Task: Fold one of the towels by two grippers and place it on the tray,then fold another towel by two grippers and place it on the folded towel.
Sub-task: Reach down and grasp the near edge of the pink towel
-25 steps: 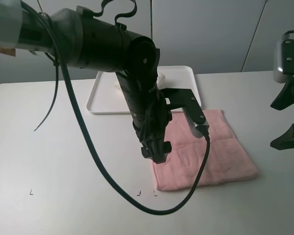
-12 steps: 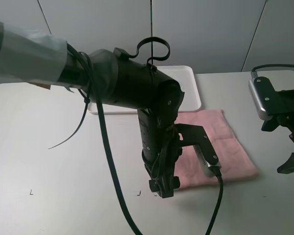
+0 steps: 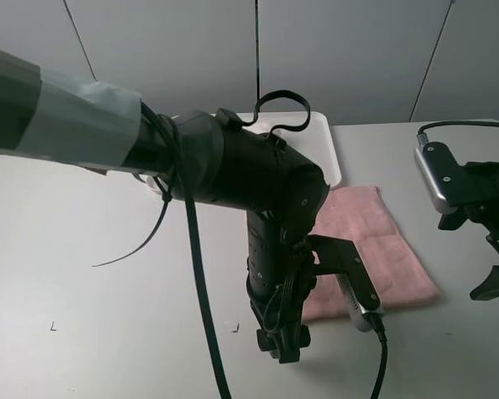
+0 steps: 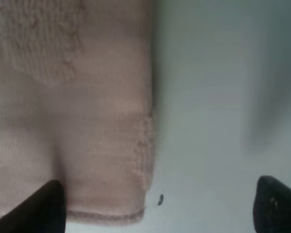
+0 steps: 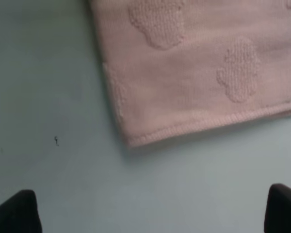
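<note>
Left gripper (image 3: 281, 342) sits at bottom centre of the exterior view, pointing down at the table (image 3: 108, 274), jaws wide open, nothing held. Its wrist camera shows one tip over the edge of the pink towel (image 3: 374, 249) and the other over bare table, with a towel corner between them; can't tell whether the tips touch anything. Right gripper (image 3: 497, 266) is at the right edge, mid-height, jaws also wide open and empty, off the towel's right side; its wrist camera shows both tips over bare table, towel corner nearby. Pink towel lies flat on the table, right of centre. Tray (image 3: 331, 158) is at upper centre, mostly hidden behind the left arm (image 3: 233, 170); the towel is near the tray's lower right corner, not on it.
</note>
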`<action>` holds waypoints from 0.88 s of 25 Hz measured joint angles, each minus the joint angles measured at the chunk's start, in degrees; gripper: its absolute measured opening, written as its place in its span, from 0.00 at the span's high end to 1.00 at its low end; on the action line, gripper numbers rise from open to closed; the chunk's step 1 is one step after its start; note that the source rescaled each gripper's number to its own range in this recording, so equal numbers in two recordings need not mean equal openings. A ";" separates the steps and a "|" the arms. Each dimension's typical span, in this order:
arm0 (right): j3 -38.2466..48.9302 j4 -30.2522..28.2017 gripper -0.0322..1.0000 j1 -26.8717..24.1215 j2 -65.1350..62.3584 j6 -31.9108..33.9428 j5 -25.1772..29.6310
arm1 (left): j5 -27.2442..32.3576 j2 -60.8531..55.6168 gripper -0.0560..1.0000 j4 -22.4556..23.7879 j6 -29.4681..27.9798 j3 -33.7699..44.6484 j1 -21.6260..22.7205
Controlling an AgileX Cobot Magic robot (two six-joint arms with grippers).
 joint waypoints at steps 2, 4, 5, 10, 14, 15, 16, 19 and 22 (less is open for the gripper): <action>0.00 0.00 0.00 0.00 0.22 -0.66 0.00 | 0.00 0.66 0.01 0.00 -0.22 0.00 0.00; 0.00 0.00 0.00 0.06 1.02 -0.93 0.00 | 0.00 1.08 0.01 0.00 -0.80 0.00 0.00; 0.00 0.00 0.00 0.32 1.56 -0.93 0.00 | 0.00 1.08 0.01 0.00 -1.10 0.00 0.00; 0.00 0.00 0.00 3.30 4.25 -1.58 -0.96 | 0.00 1.21 0.01 0.00 -1.54 0.00 0.00; 0.00 0.00 0.00 3.95 7.02 -1.58 -2.08 | 0.00 1.21 0.01 0.00 -1.53 0.00 0.00; 0.00 -0.03 0.00 3.97 7.48 -1.58 -2.18 | 0.00 1.21 0.01 0.00 -1.53 0.00 0.00; 0.00 -0.14 0.00 3.97 7.90 -1.58 -2.46 | 0.00 1.21 0.01 0.00 -1.53 0.00 0.00; 0.00 -0.03 0.00 3.97 8.65 -1.58 -2.71 | 0.00 1.21 0.01 0.00 -1.53 0.00 0.00; 1.39 -0.03 0.00 3.97 9.14 -2.01 -3.76 | 0.00 1.21 0.01 0.00 -1.53 0.00 0.00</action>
